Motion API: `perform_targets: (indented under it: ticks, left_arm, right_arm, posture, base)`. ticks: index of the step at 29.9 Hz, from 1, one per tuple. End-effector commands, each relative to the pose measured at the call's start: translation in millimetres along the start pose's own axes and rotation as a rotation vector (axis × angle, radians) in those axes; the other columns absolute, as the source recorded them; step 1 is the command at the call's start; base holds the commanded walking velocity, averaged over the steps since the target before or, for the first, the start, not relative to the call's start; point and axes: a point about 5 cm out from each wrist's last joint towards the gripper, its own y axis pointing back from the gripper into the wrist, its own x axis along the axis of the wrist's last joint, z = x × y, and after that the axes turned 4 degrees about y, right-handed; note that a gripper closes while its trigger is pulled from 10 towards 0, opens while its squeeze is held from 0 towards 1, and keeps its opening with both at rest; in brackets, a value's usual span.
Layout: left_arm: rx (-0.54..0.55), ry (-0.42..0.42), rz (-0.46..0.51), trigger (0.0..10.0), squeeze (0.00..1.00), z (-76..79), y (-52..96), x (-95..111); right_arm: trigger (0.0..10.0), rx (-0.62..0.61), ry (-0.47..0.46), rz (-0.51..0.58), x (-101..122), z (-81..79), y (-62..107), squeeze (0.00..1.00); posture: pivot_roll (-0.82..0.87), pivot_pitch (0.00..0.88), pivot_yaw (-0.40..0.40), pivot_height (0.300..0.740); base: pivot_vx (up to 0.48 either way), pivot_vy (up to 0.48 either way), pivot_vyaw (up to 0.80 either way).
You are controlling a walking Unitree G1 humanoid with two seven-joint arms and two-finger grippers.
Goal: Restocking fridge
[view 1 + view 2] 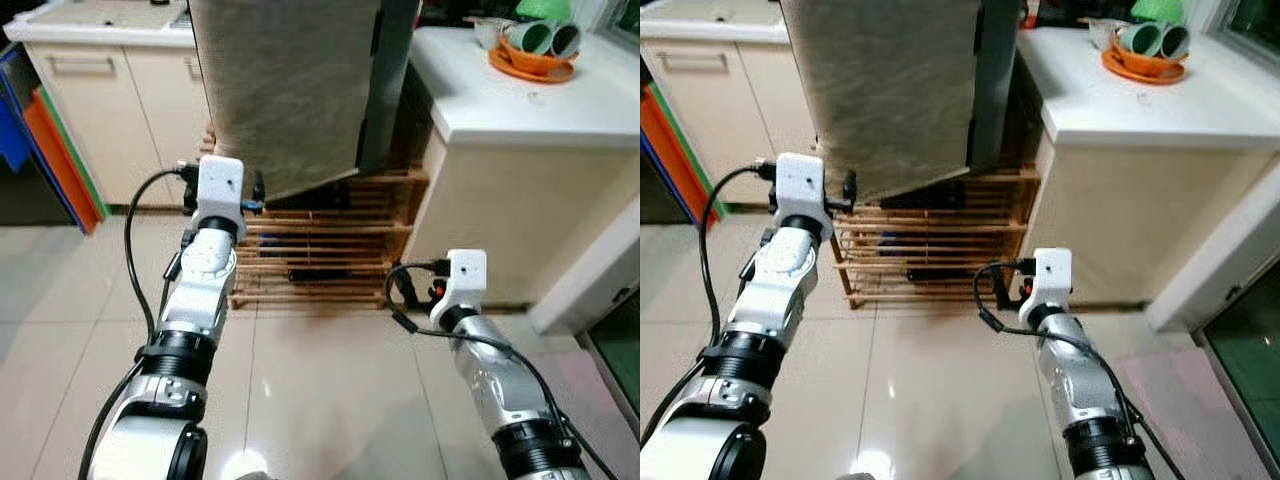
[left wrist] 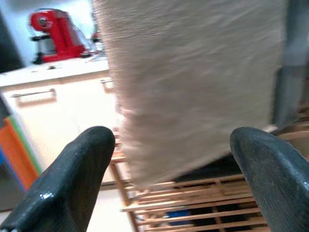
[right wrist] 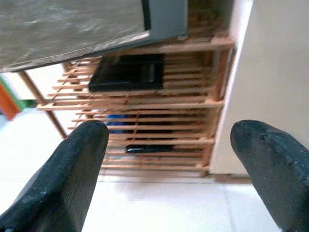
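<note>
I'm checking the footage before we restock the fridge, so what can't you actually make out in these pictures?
- Fridge door: its top is cut off by the head views' upper edge, and the interior is hidden behind it.
- Dark items on the wooden rack: too shaded behind the slats to identify.
- Left gripper, right gripper: fingers open, holding nothing.
</note>
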Motion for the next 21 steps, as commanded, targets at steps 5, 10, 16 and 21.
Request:
perform_targets:
  ticks: [5,10,16,21]
  left_arm:
    - [-0.036,-0.007,-0.010,10.0,0.00,5.4,-1.9,-1.3]
    - [-0.052,-0.051,-0.057,10.0,0.00,13.0,-1.3,-10.3]
    - [-0.134,0.017,-0.077,10.0,0.00,23.3,2.3,-17.6]
    - [-0.239,-0.023,-0.031,10.0,0.00,38.0,4.2,-13.3]
  right_arm:
    - [10.0,0.062,0.049,0.131,20.0,-10.7,-1.1,0.00]
    - [10.0,0.066,0.063,0.184,28.0,-15.4,0.1,0.00]
    - [10.0,0.032,0.060,0.219,33.0,-14.8,-1.1,0.00]
    - [10.0,0.005,0.056,0.238,35.4,-13.7,-1.0,0.00]
  posture:
    - [-0.07,0.000,-0.019,0.740]
    - [-0.08,0.000,-0.016,0.740]
    - [-0.10,0.000,0.007,0.740]
    - [-0.11,0.000,0.024,0.740]
  base:
    - [0.437,0.000,0.00]
    - [0.192,0.000,0.00]
    - [0.240,0.000,-0.48]
    - [0.480,0.000,-0.57]
